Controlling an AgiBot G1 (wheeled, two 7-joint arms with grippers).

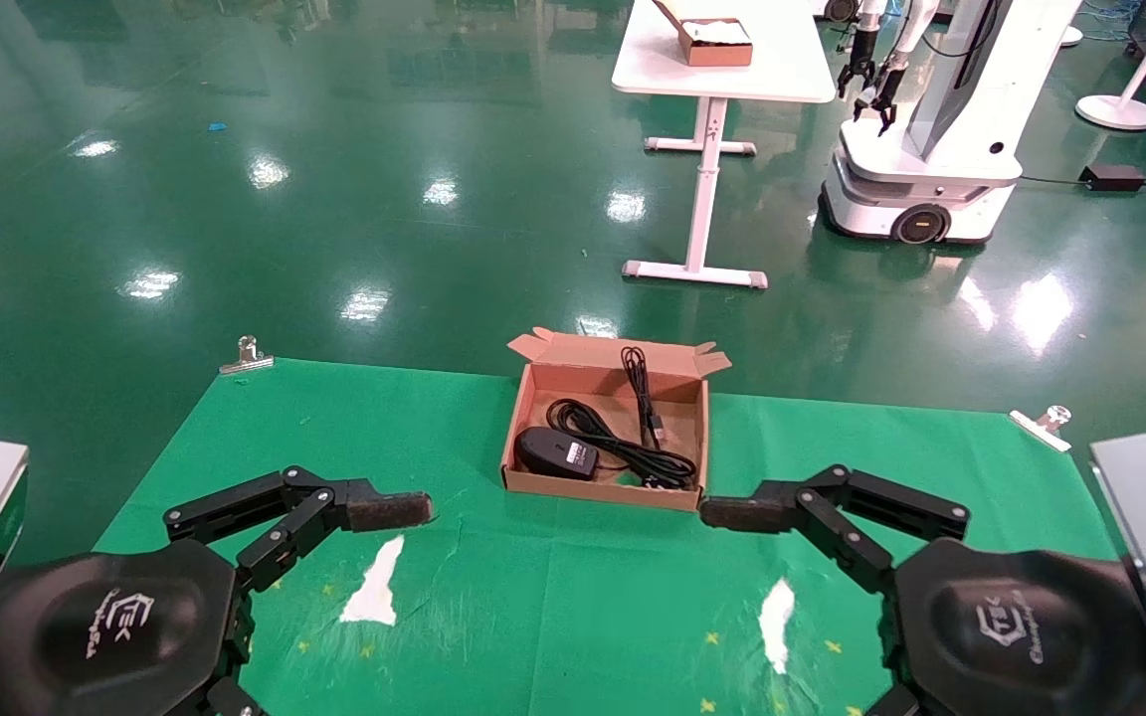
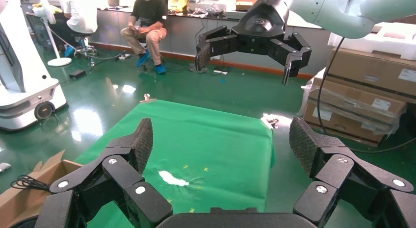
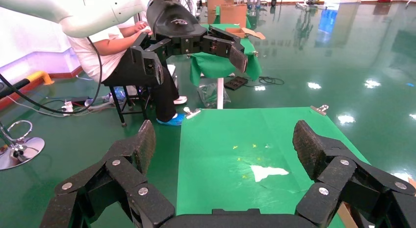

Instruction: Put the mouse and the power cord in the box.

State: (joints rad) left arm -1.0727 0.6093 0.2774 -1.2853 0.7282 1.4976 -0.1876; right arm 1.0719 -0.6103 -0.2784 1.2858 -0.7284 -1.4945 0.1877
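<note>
One mouse (image 1: 555,452) and one power cord (image 1: 633,438) lie inside the one box (image 1: 593,491) at centre frame of the head view, while each wrist view shows the left pincer (image 2: 221,144) and right pincer (image 3: 224,142) spread wide and empty.

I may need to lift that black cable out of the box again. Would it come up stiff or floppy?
Probably floppy: the power cord lies in loose loops inside the box, so it would likely sag and trail. Its strands run beside the mouse, so lifting might drag that along.
</note>
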